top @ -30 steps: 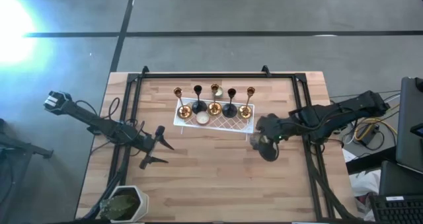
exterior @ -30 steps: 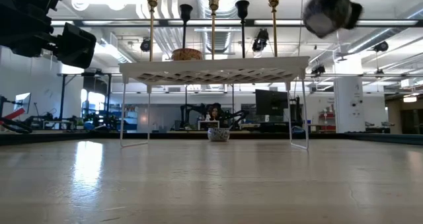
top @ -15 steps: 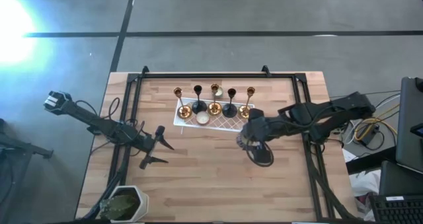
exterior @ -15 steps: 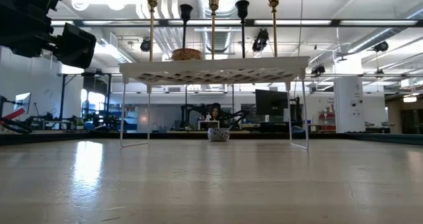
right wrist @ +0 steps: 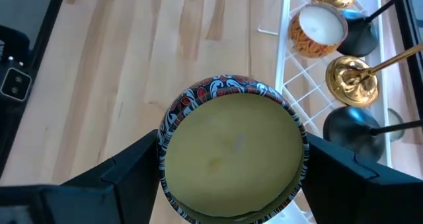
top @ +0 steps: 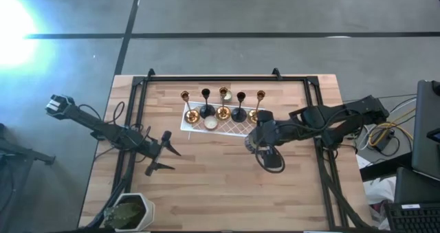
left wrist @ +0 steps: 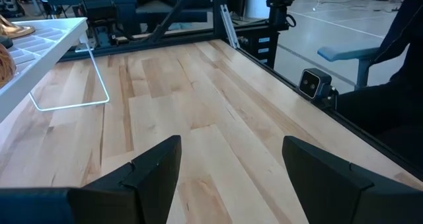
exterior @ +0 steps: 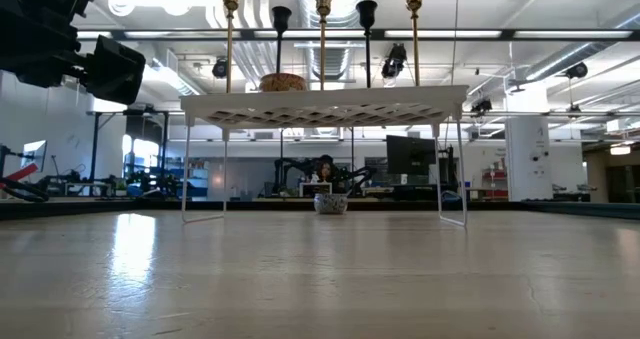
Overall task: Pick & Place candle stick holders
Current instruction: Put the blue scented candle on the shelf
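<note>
Wooden worktop [top: 227, 185] fills centre of high view, black frame rails around it. Left arm sits at left of high view; left hand [top: 163, 152] hovers over bare wood left of centre, fingers [left wrist: 155, 168] spread wide, nothing between them, confirmed in left wrist view. Right arm enters from right edge of high view; right hand [top: 264, 142] is just right of centre, at the tray's lower right corner. In right wrist view its fingers [right wrist: 125, 164] stand wide on either side of a round tin candle [right wrist: 232, 148] with red-blue patterned rim and pale yellow wax; tin fills the gap, gripped at both sides.

White lattice tray [top: 234, 128] sits upper centre of high view, on thin wire legs as seen in low view. On it, five candle stick holders [top: 223, 104] stand upright in a row: gold, black, gold, black, gold from left to right in the frame. Low view shows their stems and top cups rising above the tray top at upper centre. Rightmost gold holder [top: 258, 106] is just beside the right hand. A small tealight [top: 210, 122] lies on the tray's lower left part, near the left gold holder's base.

Potted plant in white pot [top: 130, 211] sits at lower left worktop corner in high view.
</note>
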Available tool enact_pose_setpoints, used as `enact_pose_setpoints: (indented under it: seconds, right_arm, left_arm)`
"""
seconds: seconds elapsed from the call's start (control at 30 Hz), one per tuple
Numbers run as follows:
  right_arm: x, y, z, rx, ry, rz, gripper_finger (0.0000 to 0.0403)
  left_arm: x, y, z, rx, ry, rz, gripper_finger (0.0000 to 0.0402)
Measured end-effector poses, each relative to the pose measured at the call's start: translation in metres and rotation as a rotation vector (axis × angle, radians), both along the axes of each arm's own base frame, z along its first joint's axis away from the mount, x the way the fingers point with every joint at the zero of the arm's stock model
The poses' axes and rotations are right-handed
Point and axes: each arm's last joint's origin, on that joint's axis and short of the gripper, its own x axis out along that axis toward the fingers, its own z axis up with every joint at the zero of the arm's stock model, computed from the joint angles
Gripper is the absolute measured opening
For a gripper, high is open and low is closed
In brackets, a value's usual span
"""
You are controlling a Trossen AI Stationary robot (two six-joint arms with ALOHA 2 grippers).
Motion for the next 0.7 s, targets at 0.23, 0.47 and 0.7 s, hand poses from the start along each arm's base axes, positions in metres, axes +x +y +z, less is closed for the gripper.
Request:
enact_pose_setpoints:
  seconds: [0.23, 0.47, 0.7]
  right_arm:
    - [0.0002, 0.0000, -0.0010, -0.003, 0.008, 0.000, 0.0286]
    - [-0.0017, -0.0005, -0.0022, -0.008, 0.030, -0.001, 0.0286]
    - [-0.0016, -0.0005, -0.0023, -0.004, 0.030, -0.007, 0.0286]
  left_arm:
    - [0.0000, 0.0000, -0.0003, 0.001, 0.002, 0.000, 0.0268]
    - [-0.0001, 0.0000, -0.0005, 0.002, 0.005, 0.000, 0.0268]
    - [-0.0001, 0.0000, -0.0004, 0.002, 0.004, 0.000, 0.0268]
